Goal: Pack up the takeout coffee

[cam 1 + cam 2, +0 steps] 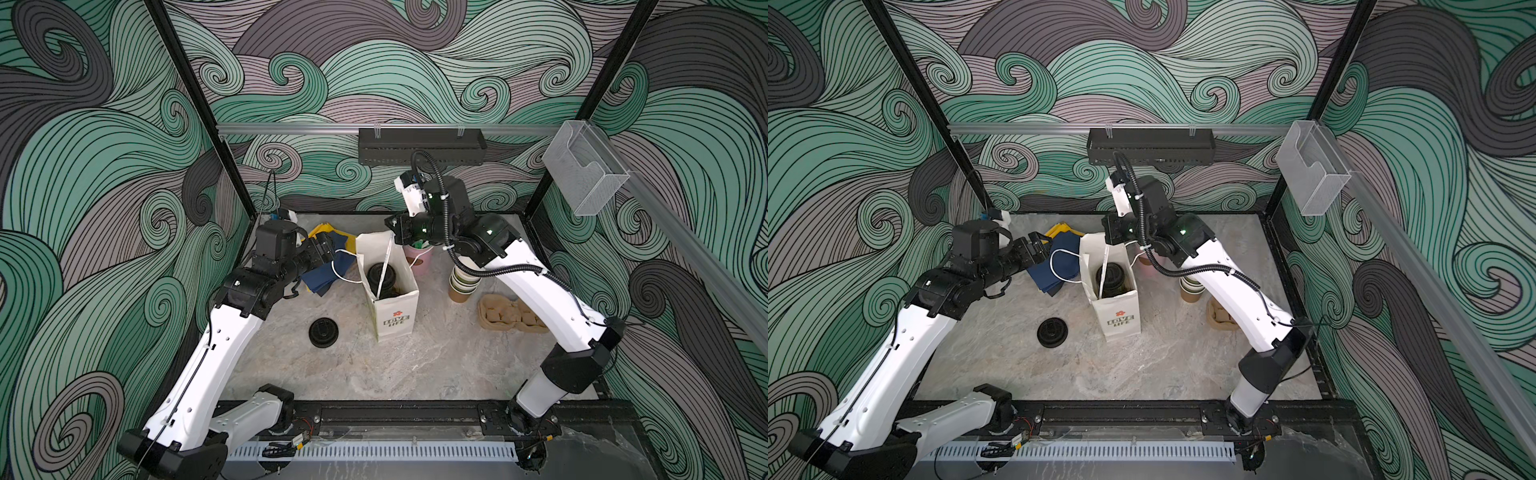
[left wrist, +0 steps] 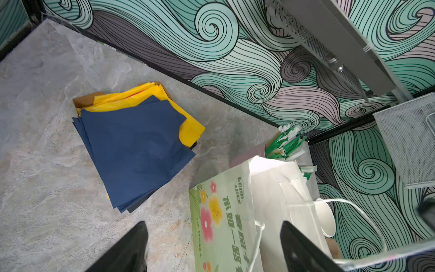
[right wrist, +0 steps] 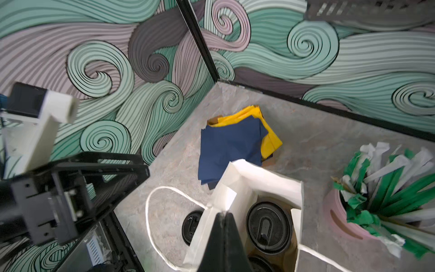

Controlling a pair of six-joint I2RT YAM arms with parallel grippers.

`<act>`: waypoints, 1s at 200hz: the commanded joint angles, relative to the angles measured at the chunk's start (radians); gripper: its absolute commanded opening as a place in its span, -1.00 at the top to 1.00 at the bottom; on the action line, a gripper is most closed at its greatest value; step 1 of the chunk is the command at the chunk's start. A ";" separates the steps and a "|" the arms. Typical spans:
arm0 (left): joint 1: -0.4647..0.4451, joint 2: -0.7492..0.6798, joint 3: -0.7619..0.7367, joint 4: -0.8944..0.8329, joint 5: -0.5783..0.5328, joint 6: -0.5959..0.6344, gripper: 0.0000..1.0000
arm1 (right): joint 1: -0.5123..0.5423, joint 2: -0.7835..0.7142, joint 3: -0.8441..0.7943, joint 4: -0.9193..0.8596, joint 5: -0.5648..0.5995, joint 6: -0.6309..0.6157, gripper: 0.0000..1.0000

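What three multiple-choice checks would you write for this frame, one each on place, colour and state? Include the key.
1. The lidded cups sit: A) in the paper bag B) on the napkin stack C) in the left gripper.
2. The napkin stack's top sheet is: A) pink B) white C) navy.
3. The left gripper is: A) shut on a lid B) open C) shut on a cup.
Key: 1 A, their black lids show inside the bag in the right wrist view; 2 C, navy lies over yellow; 3 B, its fingers stand wide apart in the left wrist view.
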 commanded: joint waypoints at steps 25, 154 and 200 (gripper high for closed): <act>0.030 -0.020 -0.051 -0.022 0.119 -0.049 -0.80 | 0.028 0.075 -0.107 0.122 -0.071 0.050 1.00; 0.036 -0.023 -0.035 -0.057 0.145 0.018 -0.80 | -0.089 0.004 0.056 -0.046 0.081 -0.061 0.21; 0.040 0.001 -0.032 -0.036 0.158 0.045 -0.79 | -0.169 -0.023 0.048 -0.093 0.019 -0.048 0.36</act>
